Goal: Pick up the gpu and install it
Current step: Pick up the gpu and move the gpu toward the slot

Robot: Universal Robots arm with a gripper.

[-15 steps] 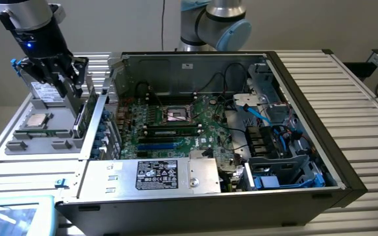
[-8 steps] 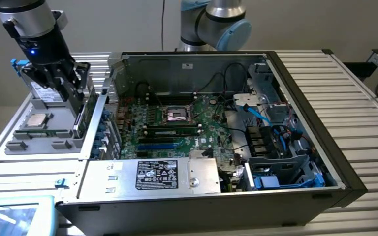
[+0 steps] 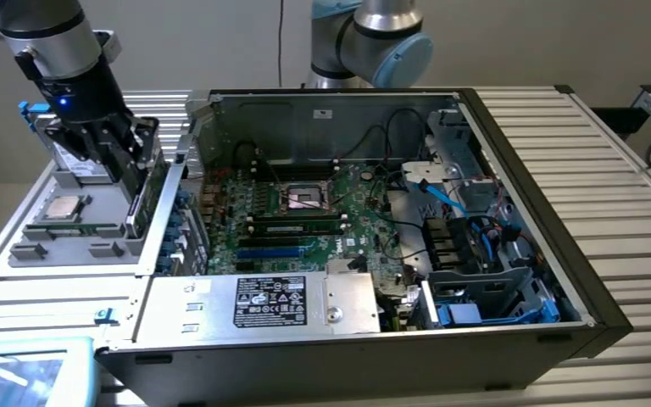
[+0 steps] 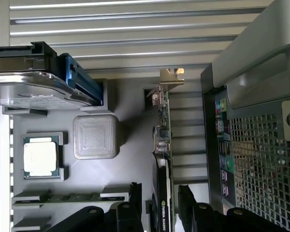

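the gpu (image 4: 163,212) isn't lifted yet: it stands on edge in the grey tray (image 4: 130,145), with the gripper (image 4: 159,193) down over it, jaws open, a finger on either side and not pinching. so picking up and installing are both left, i'd say. a processor chip (image 4: 40,156) and a memory stick (image 4: 67,197) lie nearby, and the computer case (image 4: 261,159) wall stands just beside the card.

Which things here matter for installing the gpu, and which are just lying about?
For the job: gpu, on edge in the grey tray between the open jaws; motherboard in the open computer case.
Lying about: processor chip; memory stick; silver box with black label.
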